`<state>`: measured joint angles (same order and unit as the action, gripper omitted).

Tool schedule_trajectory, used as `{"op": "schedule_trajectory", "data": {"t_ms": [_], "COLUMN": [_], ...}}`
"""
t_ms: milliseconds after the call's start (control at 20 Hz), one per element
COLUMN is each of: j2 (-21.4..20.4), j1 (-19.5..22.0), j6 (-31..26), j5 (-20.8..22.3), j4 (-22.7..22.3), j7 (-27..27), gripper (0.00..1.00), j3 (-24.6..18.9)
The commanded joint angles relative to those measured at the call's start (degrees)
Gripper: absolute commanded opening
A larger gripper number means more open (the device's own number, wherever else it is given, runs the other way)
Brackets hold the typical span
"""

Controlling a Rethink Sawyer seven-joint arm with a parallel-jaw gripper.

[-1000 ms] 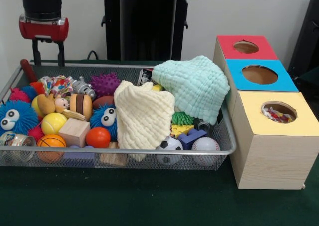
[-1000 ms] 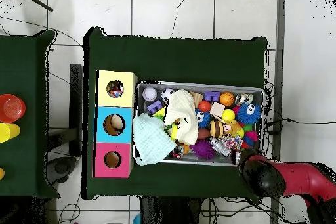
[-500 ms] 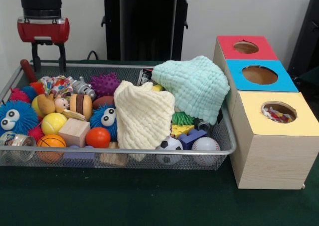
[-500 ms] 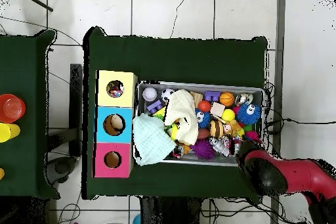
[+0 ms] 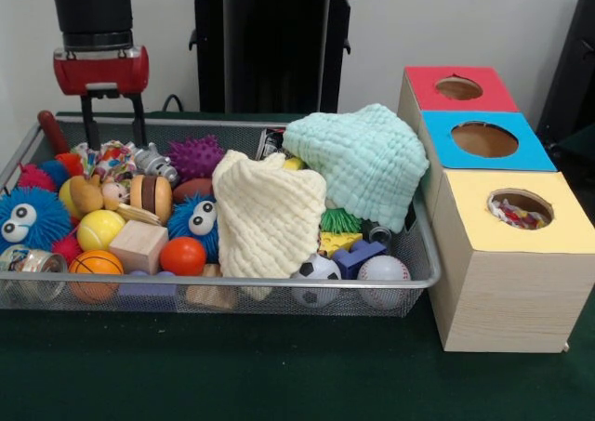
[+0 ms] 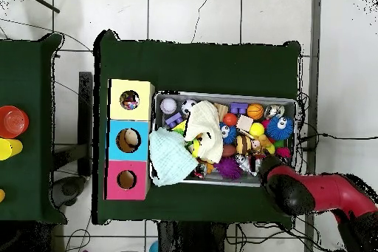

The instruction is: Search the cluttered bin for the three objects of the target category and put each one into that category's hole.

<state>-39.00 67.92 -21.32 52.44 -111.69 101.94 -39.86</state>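
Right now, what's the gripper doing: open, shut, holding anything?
Gripper: open, fingers apart, holding nothing, above the bin's far corner.

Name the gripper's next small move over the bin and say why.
Probably move right over the bin: the gripper hangs open and empty above the bin's far corner, its fingertips just over the patterned toy and silver toy, gripping nothing yet.

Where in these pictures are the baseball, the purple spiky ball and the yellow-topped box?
baseball (image 5: 383, 270), front view, on its white front face.
purple spiky ball (image 5: 196, 156), front view, at its middle.
yellow-topped box (image 5: 507, 296), front view, on its wooden front wall.
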Motion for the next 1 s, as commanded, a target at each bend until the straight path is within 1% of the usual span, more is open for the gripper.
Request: {"op": "schedule_trajectory", "data": {"t_ms": [50, 100, 250, 400, 800, 1000], "j2": [3.50, 3.63, 3.10, 2.45, 1.14, 0.58], "j1": [-1.03, -1.16, -2.97, -3.98, -7.06, -7.61], "j6": [3.17, 2.63, -1.00, -2.39, -3.39, -4.40], "j5": [4.64, 4.74, 5.71, 6.45, 8.00, 8.03], "j4": [2.77, 2.99, 3.83, 3.89, 3.98, 4.52], "j7": [-7.13, -7.22, -6.83, -5.98, -3.53, -3.75], "gripper": [1.00, 1.00, 1.00, 1.00, 1.00, 1.00], "j3": [-2.71, -2.48, 0.63, 2.21, 6.67, 8.44]}}
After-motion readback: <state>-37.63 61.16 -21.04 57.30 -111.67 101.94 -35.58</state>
